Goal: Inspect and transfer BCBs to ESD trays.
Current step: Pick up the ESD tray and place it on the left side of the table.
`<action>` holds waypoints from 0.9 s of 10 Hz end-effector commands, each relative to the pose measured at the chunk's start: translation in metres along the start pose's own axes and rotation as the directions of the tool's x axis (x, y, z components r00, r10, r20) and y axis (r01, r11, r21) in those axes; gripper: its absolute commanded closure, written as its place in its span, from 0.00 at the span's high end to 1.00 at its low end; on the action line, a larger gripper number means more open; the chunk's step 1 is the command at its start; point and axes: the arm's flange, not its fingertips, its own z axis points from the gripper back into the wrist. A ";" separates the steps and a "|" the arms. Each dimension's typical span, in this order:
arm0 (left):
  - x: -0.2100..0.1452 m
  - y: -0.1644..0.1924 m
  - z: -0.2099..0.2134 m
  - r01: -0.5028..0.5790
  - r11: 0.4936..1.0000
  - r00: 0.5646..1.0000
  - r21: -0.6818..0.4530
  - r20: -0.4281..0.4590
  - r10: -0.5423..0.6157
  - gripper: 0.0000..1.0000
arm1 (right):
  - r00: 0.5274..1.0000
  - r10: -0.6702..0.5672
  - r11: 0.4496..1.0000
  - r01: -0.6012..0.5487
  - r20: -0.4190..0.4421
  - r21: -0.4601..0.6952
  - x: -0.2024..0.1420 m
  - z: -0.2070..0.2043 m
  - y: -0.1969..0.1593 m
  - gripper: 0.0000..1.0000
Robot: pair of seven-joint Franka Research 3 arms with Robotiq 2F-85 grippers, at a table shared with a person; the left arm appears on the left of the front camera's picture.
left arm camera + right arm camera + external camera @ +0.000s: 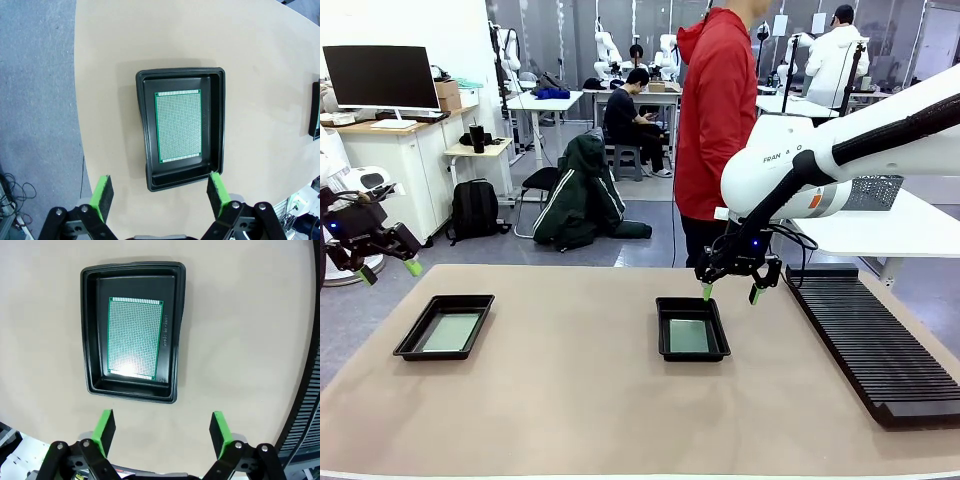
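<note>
L gripper (pixel 388 270) is hovering w/ fingers wide, empty, off the counter's (pixel 570 400) left edge. L tray (pixel 412 345) is holding a BCB (pixel 451 332); mid tray (pixel 663 345) too, its board (pixel 688 336) flat inside. R gripper (pixel 731 292) is hanging just above, fingers wide, empty. Rack (pixel 880 350) is sitting bare; transfer prob. done.
</note>
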 end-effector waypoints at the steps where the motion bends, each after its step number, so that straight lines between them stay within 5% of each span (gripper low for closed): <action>1: 0.000 0.001 -0.002 -0.005 1.000 1.000 0.001 0.007 0.005 1.00 | 1.000 0.002 1.000 -0.002 0.003 0.001 -0.002 -0.002 0.001 1.00; 3: -0.005 -0.024 0.001 0.011 1.000 1.000 -0.016 0.000 -0.011 1.00 | 1.000 0.000 1.000 0.000 0.000 0.000 0.000 0.000 0.000 1.00; 6: -0.029 -0.091 0.009 0.019 1.000 1.000 0.011 0.008 -0.019 1.00 | 1.000 -0.029 0.961 0.028 0.000 0.274 -0.009 0.018 -0.061 1.00; 9: -0.044 -0.159 -0.003 0.023 0.999 1.000 0.045 -0.008 -0.023 1.00 | 0.998 -0.065 0.917 0.064 -0.010 0.394 -0.008 0.021 -0.108 1.00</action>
